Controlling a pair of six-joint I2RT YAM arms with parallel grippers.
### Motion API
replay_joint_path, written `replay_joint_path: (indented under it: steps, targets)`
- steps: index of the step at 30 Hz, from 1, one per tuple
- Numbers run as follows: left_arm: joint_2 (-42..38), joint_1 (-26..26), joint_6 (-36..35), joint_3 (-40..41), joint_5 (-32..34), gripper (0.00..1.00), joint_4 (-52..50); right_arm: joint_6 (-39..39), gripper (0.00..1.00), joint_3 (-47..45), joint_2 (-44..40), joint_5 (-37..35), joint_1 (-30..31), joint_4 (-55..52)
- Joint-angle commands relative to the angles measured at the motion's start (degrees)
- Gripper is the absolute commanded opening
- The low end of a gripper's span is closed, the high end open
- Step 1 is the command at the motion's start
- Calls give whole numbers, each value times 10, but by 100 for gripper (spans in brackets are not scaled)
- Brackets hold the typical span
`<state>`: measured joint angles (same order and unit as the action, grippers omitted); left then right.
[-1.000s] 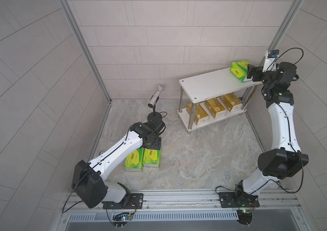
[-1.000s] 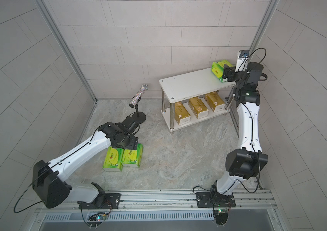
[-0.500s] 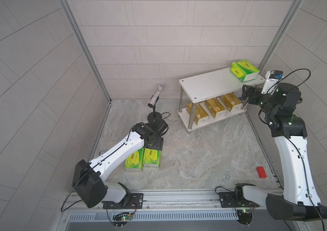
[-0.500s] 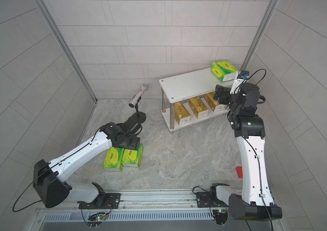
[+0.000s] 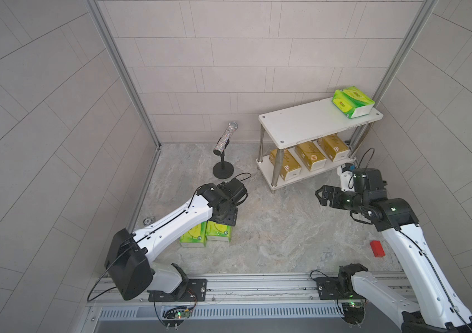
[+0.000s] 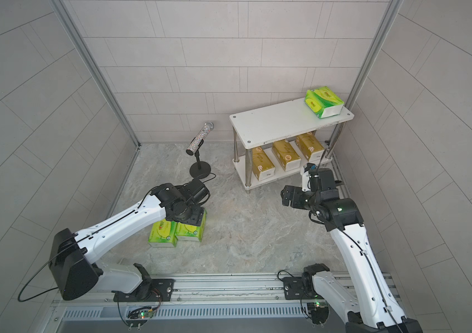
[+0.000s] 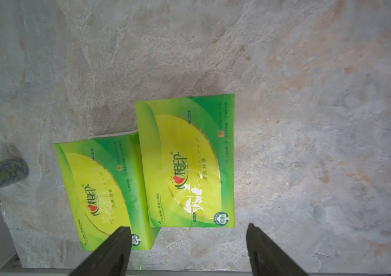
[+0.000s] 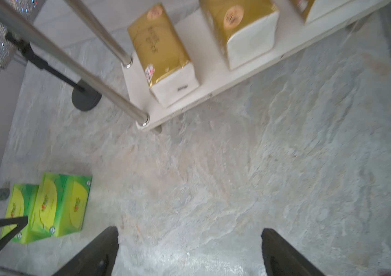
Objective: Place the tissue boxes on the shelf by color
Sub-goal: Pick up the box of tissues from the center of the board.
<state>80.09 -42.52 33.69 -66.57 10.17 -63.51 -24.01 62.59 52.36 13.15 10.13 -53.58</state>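
Done: gold packs (image 5: 309,157) are sitting low in shelf (image 5: 301,124), one green pack (image 5: 352,101) on top, far right | to do: two green packs (image 5: 218,233) are lying near-left; left gripper (image 7: 187,227) is hovering above, released | right gripper (image 8: 189,230) is hanging released, empty

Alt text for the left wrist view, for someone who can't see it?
A green pack lies on the marbled floor below the open, empty left gripper, with a second green pack against its side. A small patterned cylinder lies farther off.
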Motion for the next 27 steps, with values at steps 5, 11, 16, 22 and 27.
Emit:
replay_joint_path:
  steps: [5,11,16,22,27]
  targets:
    - [-3,-1,-15,43,5,87,26,-72,95,-75,18,-43,136,51]
    - [11,8,-15,62,-3,88,84,-96,93,-91,54,-66,213,91]
    - [39,15,-15,64,6,88,102,-101,93,-94,77,-68,245,102]
    - [69,26,7,93,-28,85,147,-107,93,-109,92,-60,260,113]
    - [89,27,55,97,-53,79,171,-109,92,-126,102,-45,263,123]
